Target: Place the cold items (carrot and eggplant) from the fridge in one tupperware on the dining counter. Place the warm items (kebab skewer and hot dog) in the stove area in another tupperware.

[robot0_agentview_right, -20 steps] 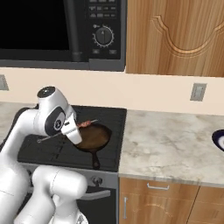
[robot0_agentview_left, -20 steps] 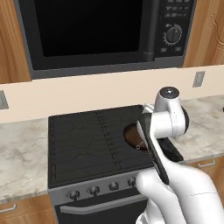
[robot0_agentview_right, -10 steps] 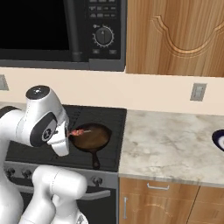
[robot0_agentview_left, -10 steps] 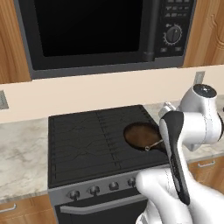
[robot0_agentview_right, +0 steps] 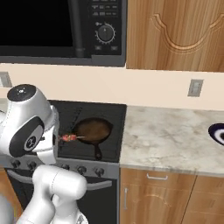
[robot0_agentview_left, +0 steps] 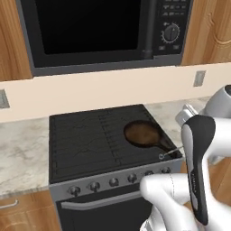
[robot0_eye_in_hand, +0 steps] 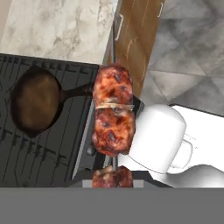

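Left base view: a round dark pan point(robot0_agentview_left: 142, 133) sits on the stove's point(robot0_agentview_left: 85, 144) right side, and a thin metal skewer tip pokes out by its handle.

Right base view: the kebab skewer point(robot0_agentview_right: 70, 138) hangs over the stove's front edge, left of the pan.

Hand view: glossy, charred meat chunks; the gripper point(robot0_eye_in_hand: 112, 177) is clamped shut on the kebab skewer.

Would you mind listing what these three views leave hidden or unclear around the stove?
- Kebab skewer: hand view; its lower end runs into the bottom band, so the hand's grip point is hidden.
- Kebab skewer in the right base view: too small for detail, its near end behind the arm.
- Pan: left base view; handle end covered by the arm.
- Dark round object: right base view; cut off by the right edge.
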Motion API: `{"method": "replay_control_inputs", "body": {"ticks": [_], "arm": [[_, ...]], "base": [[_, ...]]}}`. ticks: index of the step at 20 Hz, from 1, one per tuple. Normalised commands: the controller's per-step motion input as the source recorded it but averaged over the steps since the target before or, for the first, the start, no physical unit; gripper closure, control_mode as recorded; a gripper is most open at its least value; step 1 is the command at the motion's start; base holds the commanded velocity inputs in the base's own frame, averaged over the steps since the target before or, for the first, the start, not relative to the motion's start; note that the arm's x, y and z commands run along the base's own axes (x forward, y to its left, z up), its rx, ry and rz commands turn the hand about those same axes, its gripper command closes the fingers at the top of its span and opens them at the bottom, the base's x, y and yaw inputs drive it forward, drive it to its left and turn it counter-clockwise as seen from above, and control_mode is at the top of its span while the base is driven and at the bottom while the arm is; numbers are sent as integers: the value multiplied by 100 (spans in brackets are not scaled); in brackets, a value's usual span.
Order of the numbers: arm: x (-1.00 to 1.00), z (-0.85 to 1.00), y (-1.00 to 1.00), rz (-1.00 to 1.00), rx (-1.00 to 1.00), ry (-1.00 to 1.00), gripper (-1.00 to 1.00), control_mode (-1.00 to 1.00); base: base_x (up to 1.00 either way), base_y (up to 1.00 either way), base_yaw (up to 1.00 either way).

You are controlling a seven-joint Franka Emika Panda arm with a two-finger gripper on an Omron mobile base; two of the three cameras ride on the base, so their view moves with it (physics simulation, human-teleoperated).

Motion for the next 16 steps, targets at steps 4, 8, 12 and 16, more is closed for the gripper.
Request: {"method": "replay_control_inputs", "body": {"ticks": [4,8,12,16], "arm": [[0,0,0,0,0,0,100,100],[0,0,0,0,0,0,100,100],[0,0,0,0,0,0,100,100],[0,0,0,0,0,0,100,100]], "base": [[-55,32,20],[-66,54,66],[-61,60,75],[-71,79,62]]}}
